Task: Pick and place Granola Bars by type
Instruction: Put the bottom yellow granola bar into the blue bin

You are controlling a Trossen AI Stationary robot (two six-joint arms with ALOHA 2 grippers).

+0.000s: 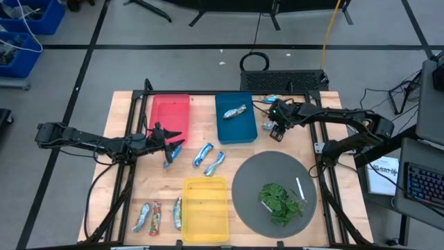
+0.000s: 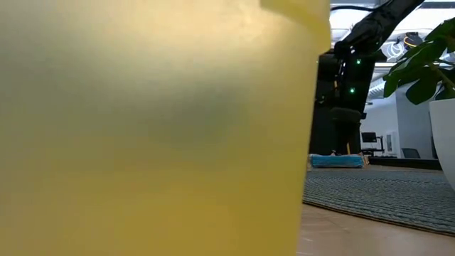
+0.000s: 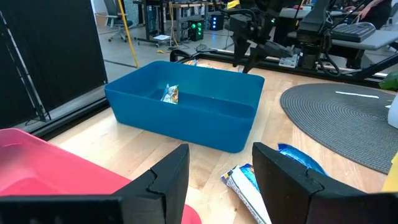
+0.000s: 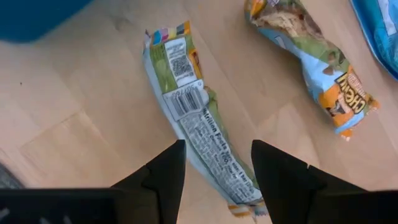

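My right gripper (image 4: 217,154) is open and points down over a tan-and-blue granola bar (image 4: 196,127) that lies flat on the wood right of the blue bin (image 1: 235,128). Its fingers stand on either side of the bar's one end. A second bar of this kind (image 4: 323,68) lies close by. My left gripper (image 3: 221,177) is open beside the red bin (image 1: 170,111), just short of a blue-and-white bar (image 3: 245,186). One bar (image 3: 170,93) lies in the blue bin. Two blue-and-white bars (image 1: 209,158) rest mid-table, and two more (image 1: 156,217) and a red one at the near left.
A yellow bin (image 1: 205,208) stands at the near edge and fills most of the low view. The round grey mat (image 1: 250,187) carries a green leafy bunch (image 1: 281,201) and a thin white stick (image 1: 300,189). Another bar (image 1: 274,99) lies at the far edge.
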